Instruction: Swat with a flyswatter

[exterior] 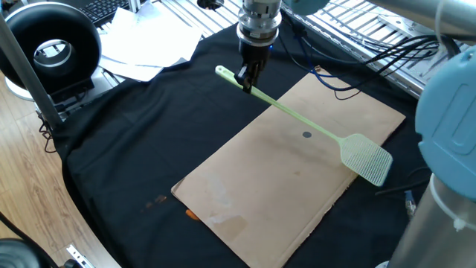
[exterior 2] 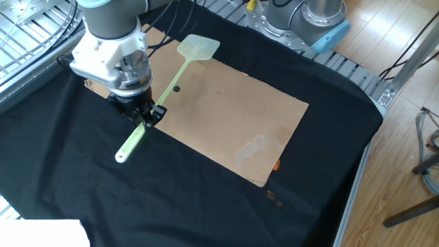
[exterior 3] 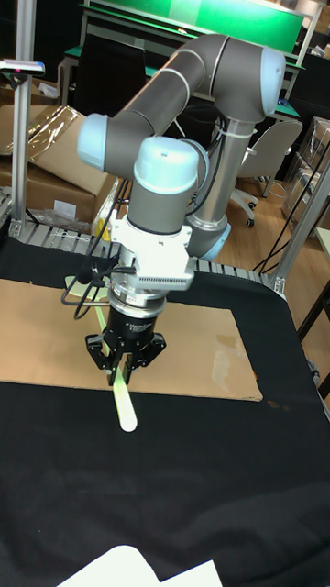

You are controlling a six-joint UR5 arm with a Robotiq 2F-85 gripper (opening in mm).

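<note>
One fixed view shows a black cloth (exterior: pixel 134 149) spread over the table, and on it a long sheet of brown cardboard (exterior: pixel 260 179) lying flat, most likely there as a sacrificial surface so that blows land on board rather than on the tabletop. Near the board's far half sits a small dark spot (exterior: pixel 307 135), which looks like the stand-in target for the swat.

Above the board's edge the UR5 arm (exterior 3: pixel 183 119) reaches down with its wrist nearly vertical, which puts the tool out roughly level in front of it. The gripper (exterior: pixel 246 77) is clamped on the flyswatter (exterior: pixel 297 123) close to the butt end of the handle, with only a short stub sticking out behind the fingers; gripping so far back gives the head the longest possible sweep. In the tall fixed view the two fingers pinch the pale green handle from either side.

The handle runs diagonally across the board, passing near the dark spot, and the mesh head (exterior: pixel 366 158) hangs at the board's far edge, partly beyond it. Whether the head touches the board or floats just above cannot be told. It lies past the spot, not over it, so the swing does not seem aimed yet.
</note>
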